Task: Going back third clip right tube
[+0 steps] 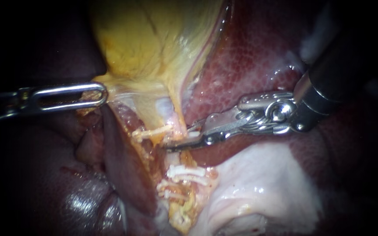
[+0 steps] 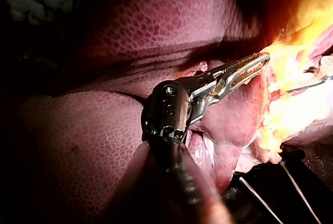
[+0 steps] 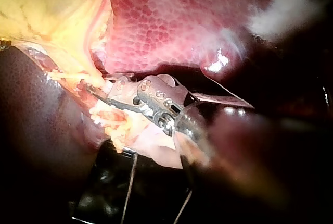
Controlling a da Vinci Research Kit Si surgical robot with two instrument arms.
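Note:
My right instrument (image 1: pixel 178 139) comes in from the upper right with its jaws open just below the yellow gallbladder (image 1: pixel 154 39). A white clip (image 1: pixel 194 134) lies in the gap between the jaws, on a pale tube. Another white clip (image 1: pixel 154 132) sits beside the jaw tips, and two more clips (image 1: pixel 187 171) cross the tissue underneath. The right wrist view shows the same thin jaws (image 3: pixel 96 92) at the yellow-white strands. My left instrument (image 1: pixel 103 94) enters from the left, its windowed jaws shut on the gallbladder's lower edge; its jaws (image 2: pixel 263 60) also show in the left wrist view.
Dark red liver (image 1: pixel 250 57) lies behind and to the right of the gallbladder. A mass of pale white tissue (image 1: pixel 259 183) sits under my right instrument's shaft. A dark brown-red lobe (image 1: pixel 123 161) lies left of the clips.

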